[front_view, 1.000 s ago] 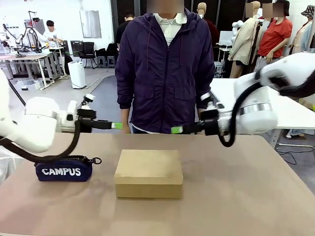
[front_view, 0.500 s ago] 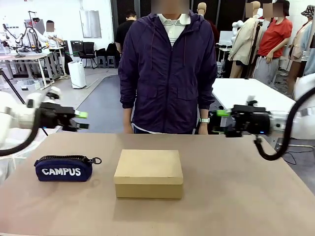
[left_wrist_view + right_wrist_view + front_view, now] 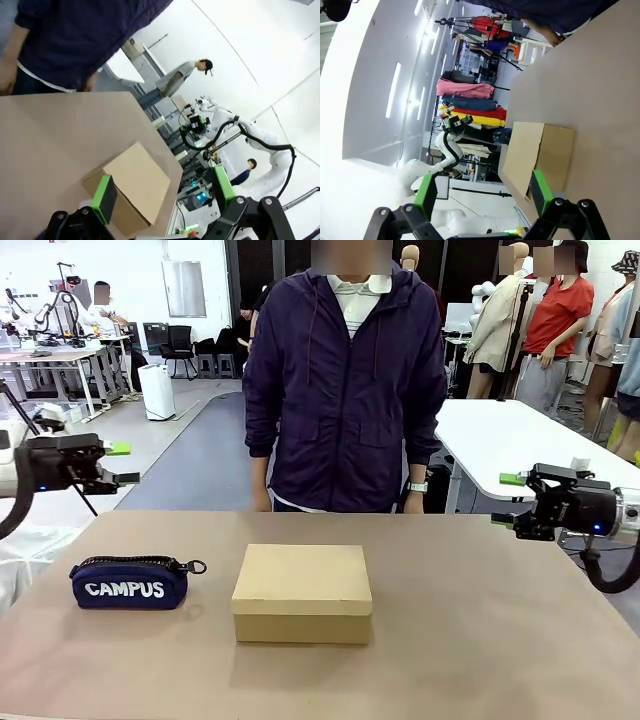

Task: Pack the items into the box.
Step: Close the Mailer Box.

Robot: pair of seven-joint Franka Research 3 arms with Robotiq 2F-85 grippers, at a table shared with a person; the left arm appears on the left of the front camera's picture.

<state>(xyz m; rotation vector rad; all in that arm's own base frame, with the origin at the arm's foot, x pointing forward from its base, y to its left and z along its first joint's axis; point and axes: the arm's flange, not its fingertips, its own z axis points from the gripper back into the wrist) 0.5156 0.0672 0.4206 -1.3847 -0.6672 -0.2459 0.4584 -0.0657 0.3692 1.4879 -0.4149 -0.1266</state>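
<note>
The brown cardboard box (image 3: pixel 301 591) sits mid-table with its lid flap down; it also shows as the box (image 3: pixel 134 186) and the box (image 3: pixel 539 155) in the two wrist views. The stapler-like tool and the utility knife are out of view. My left gripper (image 3: pixel 123 464) hovers open and empty at the far left, above the table's left edge. My right gripper (image 3: pixel 506 500) hovers open and empty at the far right. In the wrist views the left gripper (image 3: pixel 162 194) and the right gripper (image 3: pixel 483 193) each hold nothing between their green pads.
A navy zip pouch lettered "CAMPUS" (image 3: pixel 130 583) lies left of the box. A person in a dark jacket (image 3: pixel 345 390) stands at the far side, hands low behind the table edge. Bare tabletop (image 3: pixel 480 630) stretches right of and in front of the box.
Both arms have drawn back outward from the middle, the left to the left edge and the right to the right edge. Box and pouch have not moved.
</note>
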